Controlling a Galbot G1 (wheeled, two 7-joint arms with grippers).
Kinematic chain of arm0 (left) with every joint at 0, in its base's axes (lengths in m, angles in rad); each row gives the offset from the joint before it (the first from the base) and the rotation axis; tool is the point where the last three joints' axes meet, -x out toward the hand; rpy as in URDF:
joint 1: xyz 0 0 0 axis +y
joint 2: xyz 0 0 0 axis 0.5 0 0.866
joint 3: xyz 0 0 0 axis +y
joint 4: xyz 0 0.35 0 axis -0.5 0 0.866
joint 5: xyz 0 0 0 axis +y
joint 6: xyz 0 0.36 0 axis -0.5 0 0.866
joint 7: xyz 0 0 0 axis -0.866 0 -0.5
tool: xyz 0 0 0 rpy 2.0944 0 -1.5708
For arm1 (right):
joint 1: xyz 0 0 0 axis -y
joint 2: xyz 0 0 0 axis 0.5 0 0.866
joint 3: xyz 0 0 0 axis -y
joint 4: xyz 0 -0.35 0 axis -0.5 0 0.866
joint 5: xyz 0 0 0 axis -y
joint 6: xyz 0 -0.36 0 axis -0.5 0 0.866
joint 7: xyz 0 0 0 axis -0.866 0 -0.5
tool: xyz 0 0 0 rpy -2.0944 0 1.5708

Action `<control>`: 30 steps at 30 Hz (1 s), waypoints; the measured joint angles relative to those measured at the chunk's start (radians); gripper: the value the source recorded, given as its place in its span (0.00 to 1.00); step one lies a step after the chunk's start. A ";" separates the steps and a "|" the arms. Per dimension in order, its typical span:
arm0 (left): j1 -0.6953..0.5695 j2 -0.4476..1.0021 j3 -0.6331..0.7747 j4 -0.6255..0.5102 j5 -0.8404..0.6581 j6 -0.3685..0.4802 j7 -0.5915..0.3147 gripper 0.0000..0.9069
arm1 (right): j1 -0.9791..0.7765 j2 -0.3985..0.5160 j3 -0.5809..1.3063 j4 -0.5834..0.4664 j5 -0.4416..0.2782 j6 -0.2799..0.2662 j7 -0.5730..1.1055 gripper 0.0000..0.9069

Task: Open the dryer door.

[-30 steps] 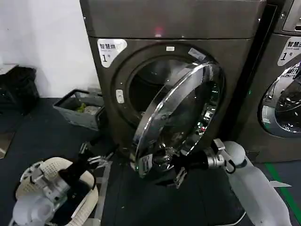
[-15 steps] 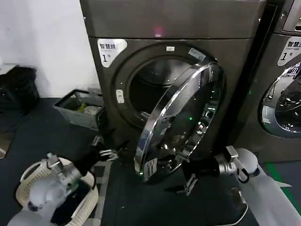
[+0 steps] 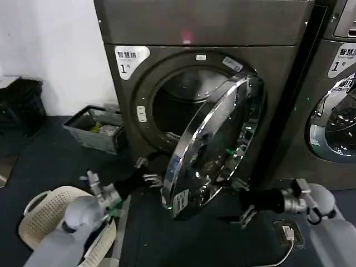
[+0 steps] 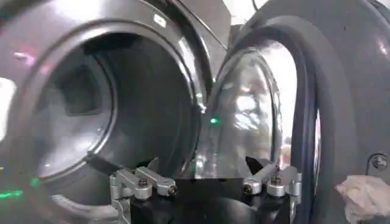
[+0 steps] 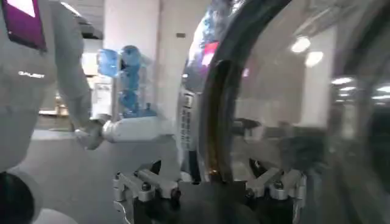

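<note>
The dryer door [image 3: 214, 142] stands partly swung out from the dryer [image 3: 206, 33], since the left gripper [image 3: 149, 172], fingers spread and empty, reaches behind its free edge to push, while the right gripper [image 3: 245, 208], also spread and empty, waits below the chrome face.

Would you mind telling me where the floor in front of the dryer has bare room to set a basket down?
Bare dark floor lies left of the dryer, between the grey crate and the white basket. It is crowded under the half-open dryer door: the left gripper reaches in at its lower edge and the right gripper sits below its outer face.
</note>
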 joint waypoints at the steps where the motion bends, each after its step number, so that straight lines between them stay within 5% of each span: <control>1: -0.007 -0.002 0.012 -0.001 -0.001 0.001 0.004 1.00 | -0.007 0.000 0.034 -0.010 -0.011 -0.003 0.003 1.00; 9: -0.069 -0.017 0.121 -0.028 0.002 -0.002 0.016 1.00 | -0.092 0.021 0.310 -0.059 0.035 -0.040 0.095 1.00; 17: -0.130 -0.061 0.241 -0.047 0.004 0.001 0.011 1.00 | -0.196 0.049 0.607 -0.048 0.112 0.031 0.355 1.00; 22: -0.169 -0.097 0.320 -0.026 0.013 0.000 -0.006 1.00 | -0.270 0.064 0.781 -0.028 0.063 0.061 0.642 1.00; 30: -0.232 -0.177 0.439 0.017 0.027 -0.006 -0.026 1.00 | -0.405 0.080 1.020 -0.011 -0.015 -0.015 1.021 1.00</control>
